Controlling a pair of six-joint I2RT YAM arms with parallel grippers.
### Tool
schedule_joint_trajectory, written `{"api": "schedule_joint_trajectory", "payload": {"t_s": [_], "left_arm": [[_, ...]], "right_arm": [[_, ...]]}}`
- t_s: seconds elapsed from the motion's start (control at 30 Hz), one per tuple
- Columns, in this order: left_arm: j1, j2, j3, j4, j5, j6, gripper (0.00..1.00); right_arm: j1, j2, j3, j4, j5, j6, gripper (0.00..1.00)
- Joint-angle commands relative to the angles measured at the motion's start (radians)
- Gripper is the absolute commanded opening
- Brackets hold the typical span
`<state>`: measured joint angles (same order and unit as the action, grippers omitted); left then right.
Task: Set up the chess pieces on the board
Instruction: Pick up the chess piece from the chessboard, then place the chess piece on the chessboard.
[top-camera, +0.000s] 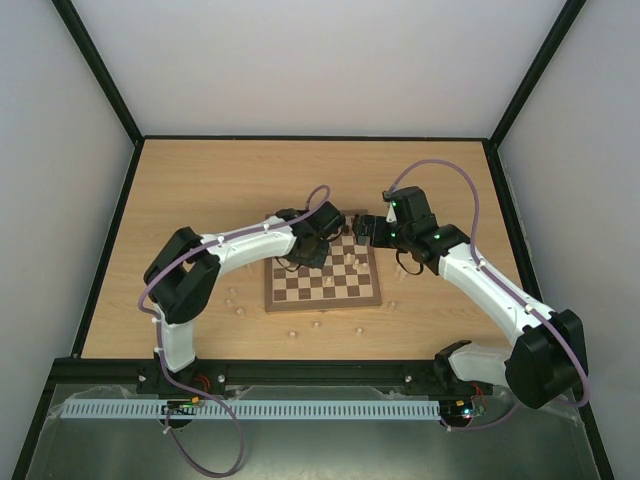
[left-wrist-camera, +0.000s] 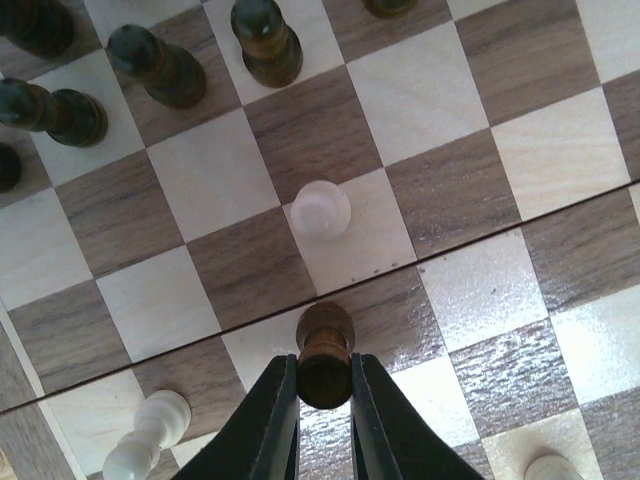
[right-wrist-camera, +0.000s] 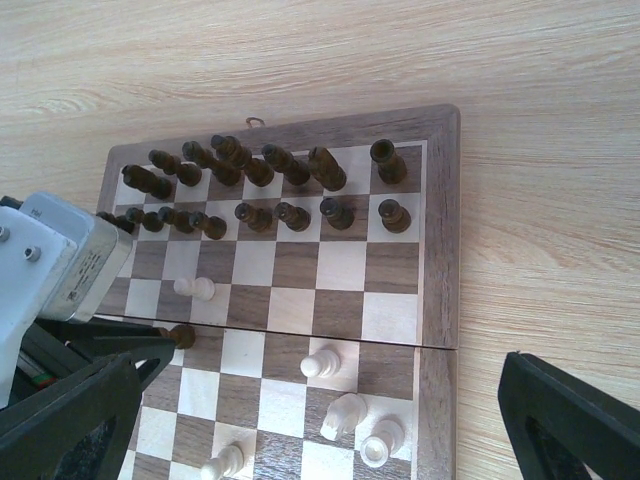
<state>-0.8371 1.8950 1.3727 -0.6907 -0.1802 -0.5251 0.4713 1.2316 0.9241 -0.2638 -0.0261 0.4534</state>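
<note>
The board (top-camera: 325, 304) lies mid-table; its frame also shows in the right wrist view (right-wrist-camera: 440, 250). Several dark pieces (right-wrist-camera: 258, 170) stand in two rows at its far side. My left gripper (left-wrist-camera: 325, 385) is shut on a dark pawn (left-wrist-camera: 325, 365) by its head, its base over a dark square beside the board's centre seam; the pawn also shows in the right wrist view (right-wrist-camera: 182, 336). A cream pawn (left-wrist-camera: 320, 210) stands one square beyond it. My right gripper (right-wrist-camera: 320, 430) is open and empty above the board's right half, over a cream pawn (right-wrist-camera: 322, 362) and a knight (right-wrist-camera: 343, 415).
Several loose cream pieces lie on the tabletop near the board's front edge, among them one at the left (top-camera: 240, 309), one in front (top-camera: 316, 324) and one at the right (top-camera: 391, 305). Both grippers (top-camera: 312, 248) (top-camera: 365, 228) hang close together, the left over the board's middle and the right near its right edge.
</note>
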Motion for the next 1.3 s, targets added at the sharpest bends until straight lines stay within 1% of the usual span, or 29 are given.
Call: {"api": "schedule_joint_trajectory", "payload": {"t_s": [0.0,0.1,0.2,0.33,0.53,0.67,0.8,0.9,1.27], "left_arm": [[0.012,0.038,0.035,-0.041,-0.006,0.017,0.09],[0.015,0.03,0.079,-0.078,-0.004,0.03,0.09],[0.021,0.022,0.156,-0.14,-0.022,0.049,0.09],[0.062,0.036,0.245,-0.221,-0.058,0.08,0.11],[0.138,0.021,0.306,-0.234,-0.066,0.097,0.12],[0.193,0.024,0.317,-0.228,-0.076,0.097,0.12],[0.23,0.029,0.317,-0.209,-0.098,0.085,0.13],[0.254,0.04,0.313,-0.19,-0.089,0.085,0.14],[0.291,0.098,0.275,-0.126,-0.043,0.085,0.15]], "right_arm": [[-0.002,-0.007,-0.013,-0.003,0.001,0.001,0.99],[-0.001,-0.013,-0.013,-0.004,0.001,0.001,0.99],[-0.001,-0.019,-0.014,-0.005,0.0,0.002,0.99],[0.0,-0.023,-0.016,-0.002,-0.005,0.003,0.99],[0.003,-0.024,-0.016,-0.001,-0.011,0.002,0.99],[0.006,-0.023,-0.018,-0.002,-0.011,0.002,0.99],[0.007,-0.015,-0.017,0.0,-0.018,0.002,0.99],[0.009,-0.014,-0.016,0.0,-0.022,0.001,0.99],[0.016,-0.005,-0.017,0.0,-0.022,0.001,0.99]]}}
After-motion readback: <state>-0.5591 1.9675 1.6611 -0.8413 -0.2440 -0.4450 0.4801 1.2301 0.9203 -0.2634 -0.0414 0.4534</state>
